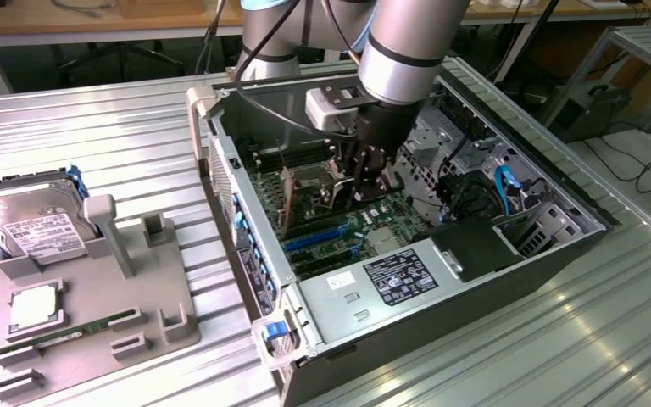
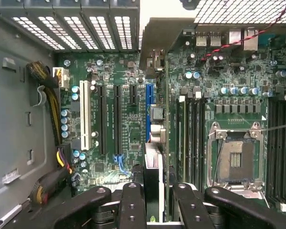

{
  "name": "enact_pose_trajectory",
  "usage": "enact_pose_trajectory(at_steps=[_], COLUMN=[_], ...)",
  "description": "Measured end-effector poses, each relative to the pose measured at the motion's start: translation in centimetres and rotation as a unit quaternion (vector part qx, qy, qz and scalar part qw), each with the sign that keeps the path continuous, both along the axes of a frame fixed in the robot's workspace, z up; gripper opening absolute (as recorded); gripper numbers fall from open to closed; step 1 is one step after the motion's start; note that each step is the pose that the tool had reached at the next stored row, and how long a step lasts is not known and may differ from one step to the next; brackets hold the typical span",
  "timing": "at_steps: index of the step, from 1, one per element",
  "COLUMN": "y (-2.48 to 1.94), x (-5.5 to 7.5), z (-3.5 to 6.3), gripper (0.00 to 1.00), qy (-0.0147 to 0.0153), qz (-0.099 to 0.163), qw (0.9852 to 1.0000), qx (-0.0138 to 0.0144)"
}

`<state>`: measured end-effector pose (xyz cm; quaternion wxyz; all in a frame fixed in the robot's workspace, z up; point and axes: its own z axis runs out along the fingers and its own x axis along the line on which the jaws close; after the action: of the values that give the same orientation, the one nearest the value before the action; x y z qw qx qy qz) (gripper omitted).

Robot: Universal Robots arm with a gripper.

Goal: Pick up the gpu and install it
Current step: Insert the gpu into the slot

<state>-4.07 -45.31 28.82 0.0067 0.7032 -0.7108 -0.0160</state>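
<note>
1. A silver hard drive with a white label (image 1: 34, 222) is sitting in a grey holder (image 1: 99, 322) on the ribbed metal bench (image 1: 99, 127).
2. The jaws (image 2: 158, 202) are gripping the thin green-backed gpu card (image 2: 155, 143) edge-on inside the open computer case (image 1: 529, 263).
3. The card is hanging over the blue slot (image 2: 149, 102).

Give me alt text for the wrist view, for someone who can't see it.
The fingers clamp the gpu edge-on, standing it upright over the blue slot on the green motherboard inside an open computer case. Beside it lie black and white expansion slots, an empty processor socket and yellow-and-black cables.
</note>
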Motion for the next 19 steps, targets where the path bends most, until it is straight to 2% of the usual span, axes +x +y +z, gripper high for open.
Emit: enact_pose_trajectory(at_steps=[6, 11, 13, 14, 17, 19], y=[0.0, 0.0, -0.06, -0.06, -0.06, -0.06], x=[-1.0, -1.3, -1.4, -1.4, -1.5, -1.7], z=[-0.57, -1.59, -1.79, -1.87, -2.09, -2.35], gripper=[0.28, 0.28, 0.28, 0.28, 0.28, 0.28], qy=[0.0, -0.0001, 0.0, -0.0005, -0.0063, -0.0086], qz=[-0.004, -0.004, -0.004, -0.003, -0.002, -0.002], qw=[1.0, 1.0, 1.0, 1.0, 1.0, 1.0], qx=[0.0, 0.0, 0.002, 0.0028, 0.003, 0.003])
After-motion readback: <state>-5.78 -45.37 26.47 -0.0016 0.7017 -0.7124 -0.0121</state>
